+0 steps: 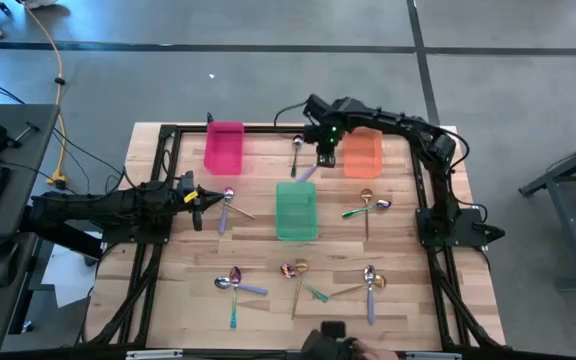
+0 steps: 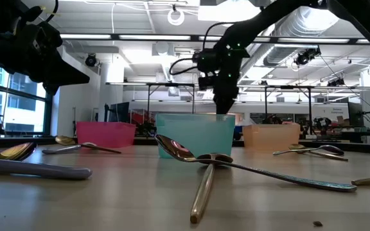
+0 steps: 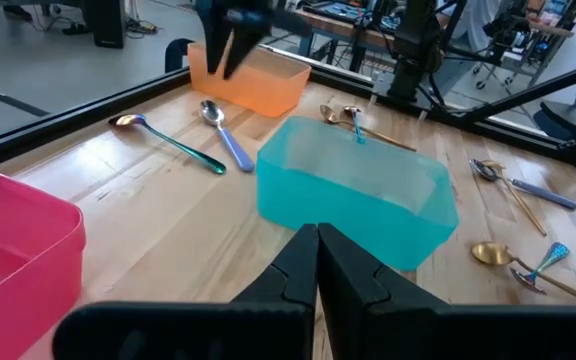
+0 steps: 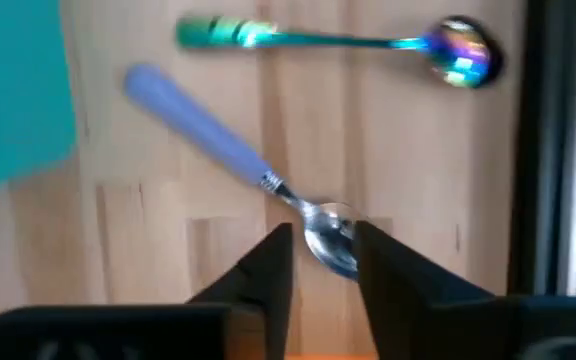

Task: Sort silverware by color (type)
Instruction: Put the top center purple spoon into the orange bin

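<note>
My right gripper (image 4: 323, 262) is open over the far middle of the table, between the pink bin (image 1: 224, 147) and the orange bin (image 1: 362, 152). Its fingers are still well above the bowl (image 4: 330, 238) of a purple-handled silver spoon (image 4: 213, 130) that lies flat on the wood; no touch shows. An iridescent spoon with a green handle (image 4: 338, 40) lies flat just beyond it. My left gripper (image 1: 200, 197) is shut at the table's left, next to a small cluster of spoons (image 1: 226, 205), touching nothing. The teal bin (image 1: 295, 210) stands mid-table.
More spoons (image 1: 368, 207) lie in small crossed clusters: right of the teal bin and along the near edge (image 1: 236, 282), (image 1: 298, 275), (image 1: 370, 282). A black frame rail (image 1: 268, 128) borders the table. Bare wood shows between the clusters and the bins.
</note>
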